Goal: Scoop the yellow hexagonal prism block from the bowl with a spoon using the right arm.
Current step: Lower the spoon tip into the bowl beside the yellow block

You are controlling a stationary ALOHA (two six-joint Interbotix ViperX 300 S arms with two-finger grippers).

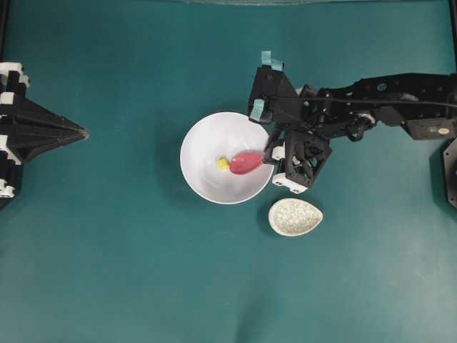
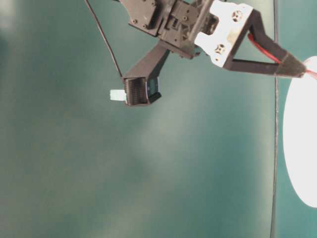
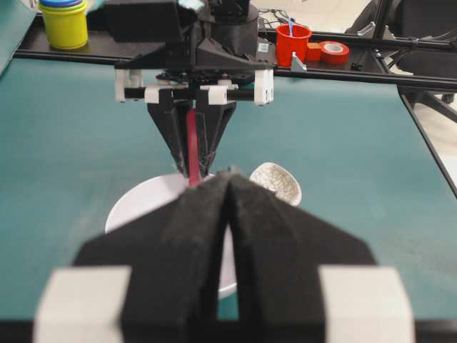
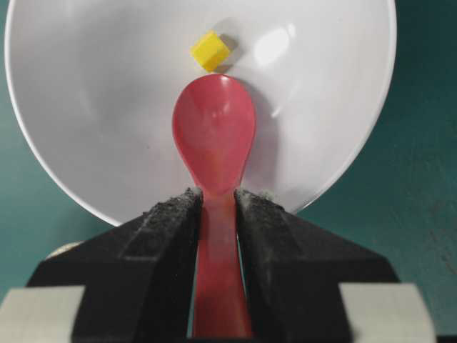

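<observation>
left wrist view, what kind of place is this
Most likely a robot lab workbench: a teal mat table, a black frame rail behind it holding a red cup, a roll of red tape and stacked cups.

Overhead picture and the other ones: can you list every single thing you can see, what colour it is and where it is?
Bowl: one, white, middle of the table.
Yellow block: one, tiny, inside the bowl, just past the spoon's tip.
Spoon: one, pink-red, scoop inside the bowl, empty.
Spoon rest: one, speckled off-white, egg-shaped, beside the bowl.
Table: one, teal cover.
Stacked cups: yellow with blue on top, far shelf.
Red cup: one, far shelf.
Red tape roll: one, beside the red cup.
Right gripper: black, shut on the spoon's handle.
Left gripper: black, shut, holds nothing, at the table's left edge.
</observation>
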